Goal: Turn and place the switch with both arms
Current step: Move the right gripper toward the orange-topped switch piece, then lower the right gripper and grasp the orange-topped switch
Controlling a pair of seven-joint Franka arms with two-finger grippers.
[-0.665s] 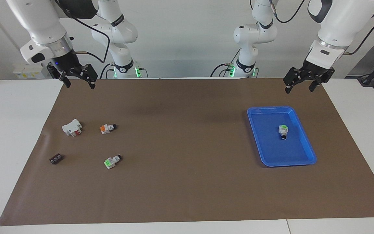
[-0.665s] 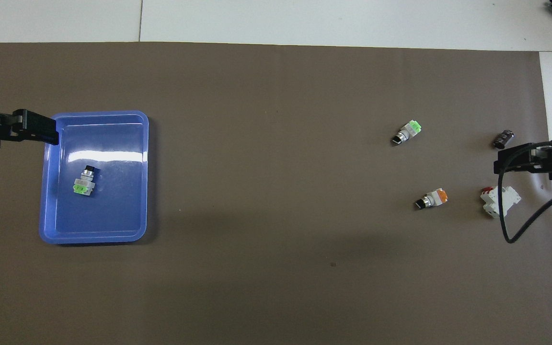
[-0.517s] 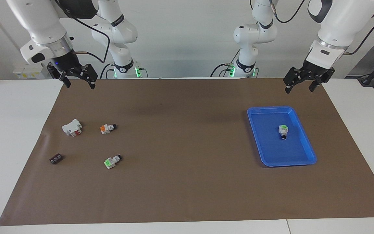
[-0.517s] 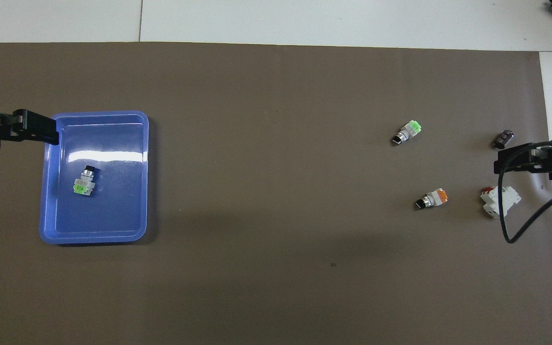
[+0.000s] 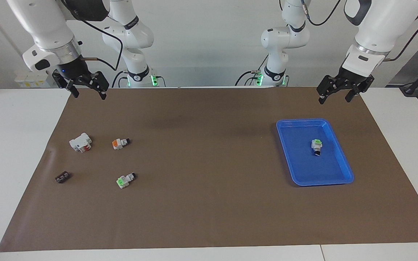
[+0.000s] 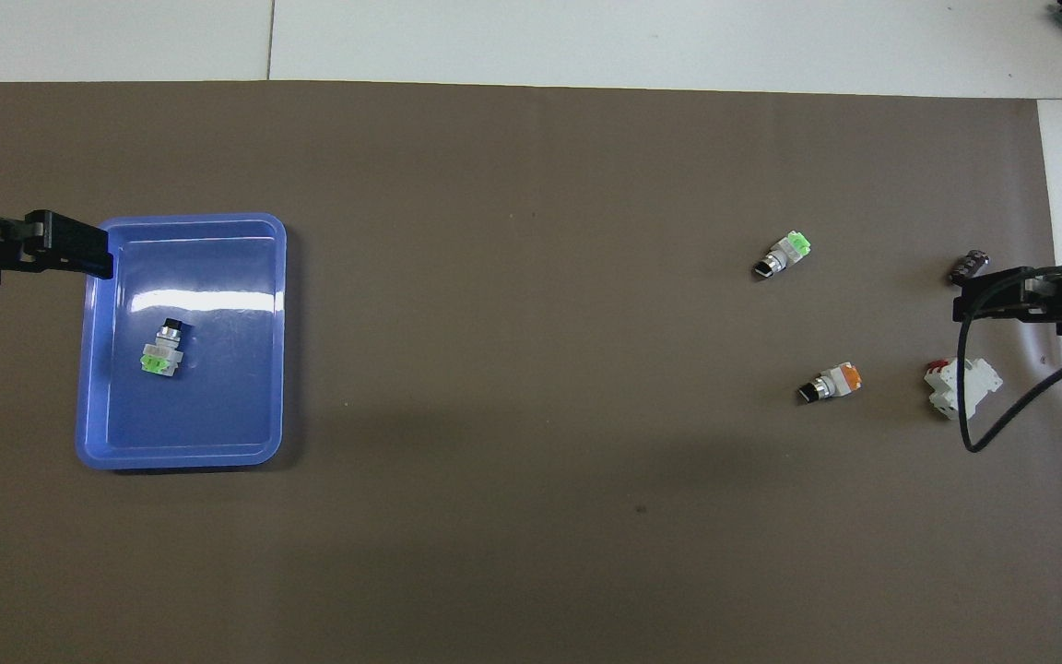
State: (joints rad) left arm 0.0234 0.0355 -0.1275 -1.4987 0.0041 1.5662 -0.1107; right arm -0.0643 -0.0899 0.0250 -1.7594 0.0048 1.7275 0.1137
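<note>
Above the mat's corner, right tool (image 5: 87, 88) slightly lower than before.

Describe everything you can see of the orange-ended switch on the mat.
The switch is a small part with a white body, an orange end and a black tip; the material looks like plastic. It lies on its side on the brown mat, toward the right arm's end of the table, its black tip pointing toward the table's middle. It sits beside the white block with red and nearer to the robots than a green-ended switch. Nothing touches it but the mat.
</note>
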